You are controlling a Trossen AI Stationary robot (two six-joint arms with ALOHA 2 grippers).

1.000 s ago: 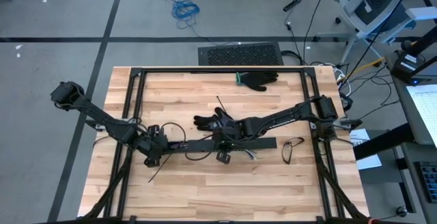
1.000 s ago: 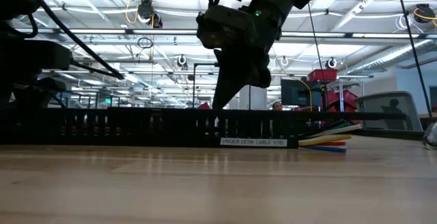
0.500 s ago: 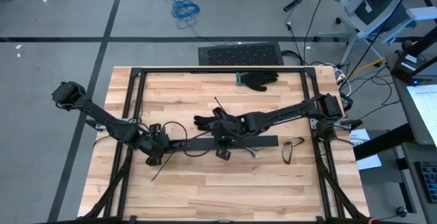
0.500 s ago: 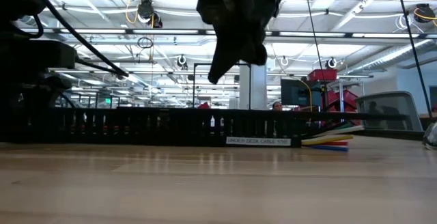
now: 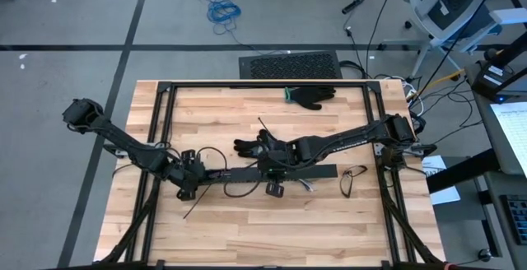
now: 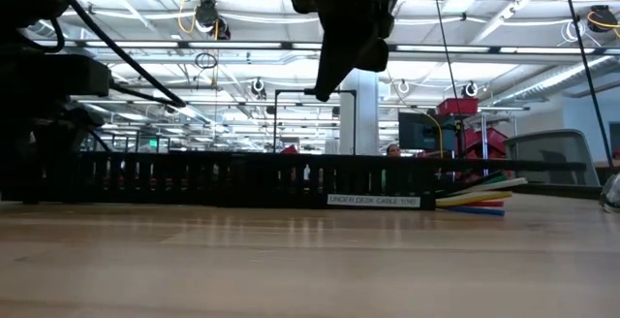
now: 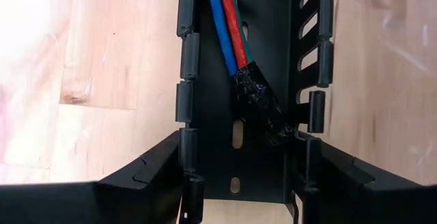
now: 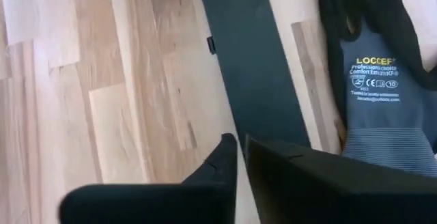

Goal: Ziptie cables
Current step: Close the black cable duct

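High view: two arms, two gloves, one channel [image 5: 280, 174]. Left gripper [image 5: 186, 181] at the channel's end; right gripper [image 5: 272, 169] over its middle, one glove [image 5: 251, 146] just beside it, the other glove [image 5: 312, 96] well apart near the table [image 5: 247, 229] edge.

Low view: right gripper [image 6: 334, 71] raised clear above the channel [image 6: 232, 180]; cables [image 6: 475, 200] poking out one end.

Left wrist view: fingers [image 7: 147, 183] apart, straddling the channel [image 7: 263, 60] walls; cables [image 7: 229, 33] inside, between the fingers.

Right wrist view: fingers [image 8: 218, 159] nearly together, holding nothing, above the channel.
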